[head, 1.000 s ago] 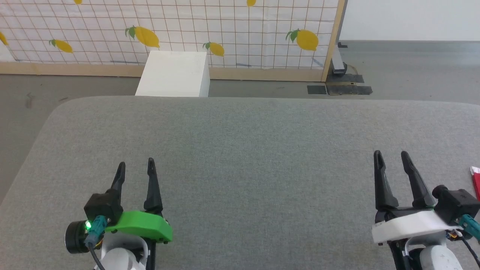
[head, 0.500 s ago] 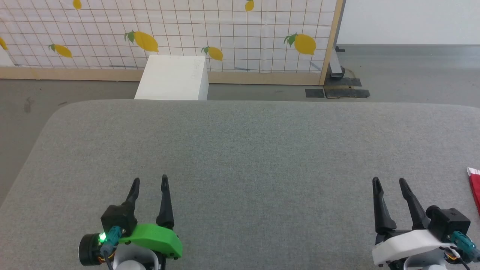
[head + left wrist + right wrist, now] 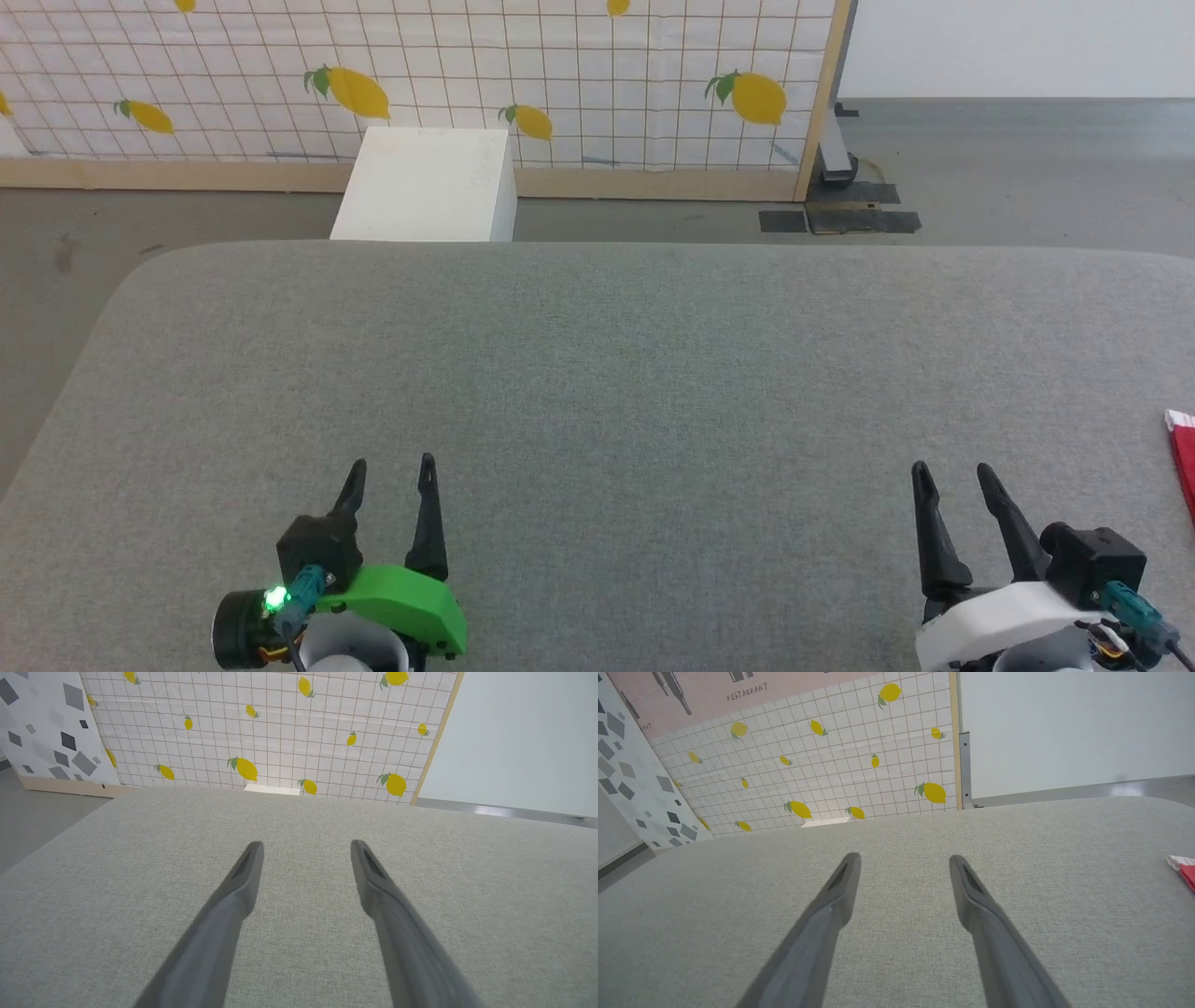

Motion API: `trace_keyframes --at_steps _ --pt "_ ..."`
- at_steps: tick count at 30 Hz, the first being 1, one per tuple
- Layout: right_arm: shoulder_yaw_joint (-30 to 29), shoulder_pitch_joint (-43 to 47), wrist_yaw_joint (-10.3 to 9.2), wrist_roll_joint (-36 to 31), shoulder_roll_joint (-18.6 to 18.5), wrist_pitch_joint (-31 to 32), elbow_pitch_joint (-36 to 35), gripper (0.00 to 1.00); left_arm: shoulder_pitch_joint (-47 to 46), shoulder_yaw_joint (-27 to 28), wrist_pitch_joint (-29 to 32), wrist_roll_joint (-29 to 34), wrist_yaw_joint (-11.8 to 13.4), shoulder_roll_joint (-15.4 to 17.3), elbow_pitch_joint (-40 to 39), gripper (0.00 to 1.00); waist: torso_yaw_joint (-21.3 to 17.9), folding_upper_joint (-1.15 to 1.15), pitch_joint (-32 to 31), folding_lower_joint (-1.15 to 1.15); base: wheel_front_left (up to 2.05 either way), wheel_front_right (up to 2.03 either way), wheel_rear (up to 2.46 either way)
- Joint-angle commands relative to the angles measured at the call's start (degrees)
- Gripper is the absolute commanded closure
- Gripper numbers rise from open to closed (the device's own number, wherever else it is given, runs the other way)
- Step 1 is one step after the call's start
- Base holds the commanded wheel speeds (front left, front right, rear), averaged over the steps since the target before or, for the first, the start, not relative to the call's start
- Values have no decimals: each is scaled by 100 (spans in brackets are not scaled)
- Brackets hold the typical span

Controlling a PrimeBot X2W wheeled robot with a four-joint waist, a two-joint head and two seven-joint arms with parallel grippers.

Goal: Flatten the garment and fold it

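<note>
Just a corner of the red garment with a white band edge pokes in at the right edge of the head view, lying on the grey table; most of it is out of view. The right wrist view catches the same corner of the garment at its right edge. My right gripper hovers open at the lower right, well left of that corner, nothing between its fingers. My left gripper stands open at the lower left over bare fabric. Both wrist views show spread fingers, the left gripper and the right gripper.
A white box stands on the floor beyond the table's far edge. Behind it runs a lemon-print panel with a wooden frame. The table's rounded left corner drops to grey floor.
Both grippers have drawn back toward the bottom of the head view, the left one also shifting right. The camera has shifted slightly. The garment corner stays at the right edge.
</note>
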Motion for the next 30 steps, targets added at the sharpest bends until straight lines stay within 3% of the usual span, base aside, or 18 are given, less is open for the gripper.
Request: trace_keyframes --at_steps 1,2,30 --pt "4 -64 -8 -5 -2 -28 19 0 -34 -2 -20 11 24 35 -5 0 1 0 0 0 0 0 0" --pt "3 -2 0 1 -1 0 13 100 -3 -3 0 0 1 1 -1 100 0 0 0 0 0 0 0" --pt "40 -1 -1 -192 -1 241 -247 100 53 109 226 180 -58 -15 -247 100 -48 0 14 0 0 0 0"
